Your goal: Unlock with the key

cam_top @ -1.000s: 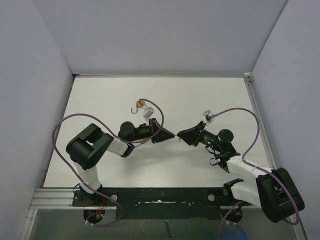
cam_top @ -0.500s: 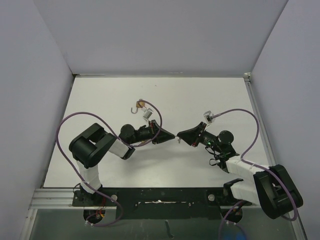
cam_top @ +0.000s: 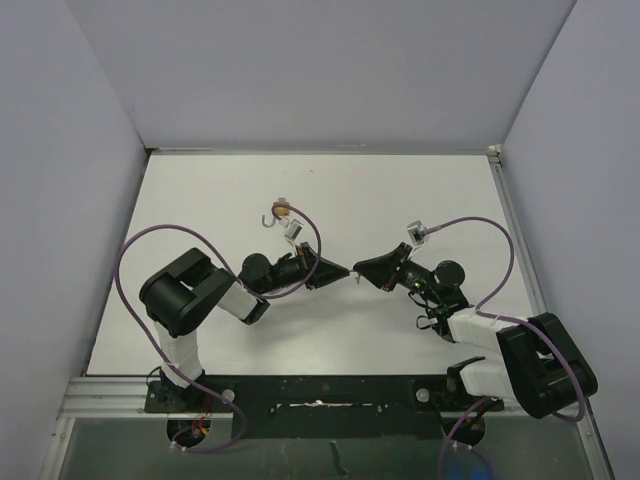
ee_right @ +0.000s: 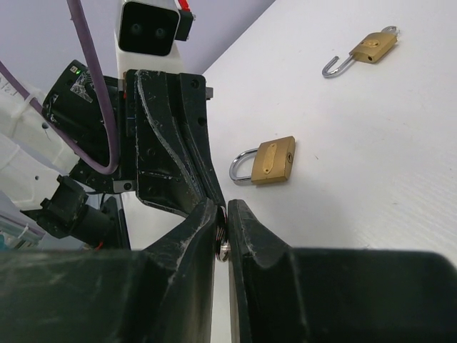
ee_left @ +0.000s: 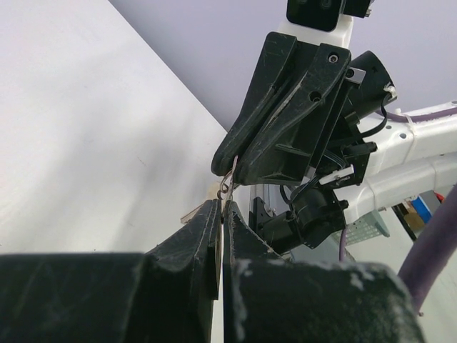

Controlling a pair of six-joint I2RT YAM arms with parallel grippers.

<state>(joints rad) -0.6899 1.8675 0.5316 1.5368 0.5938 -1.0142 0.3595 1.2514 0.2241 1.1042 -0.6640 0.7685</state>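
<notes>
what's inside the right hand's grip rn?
The right hand pinches a small silver metal piece, only its edge showing. Its fingers cover the rest, so I can't confirm it's the key. A thin wire loop sticks out toward the left hand.

White worktop (cam_top: pixel 200 220), plain and matte, walls on three sides. Two little brass padlocks lying flat on it, well apart. The nearer padlock (ee_right: pixel 273 161) has its shackle pushed shut. The far padlock (ee_right: pixel 360 51) has its shackle swung open, hook pointing away from the body.
</notes>
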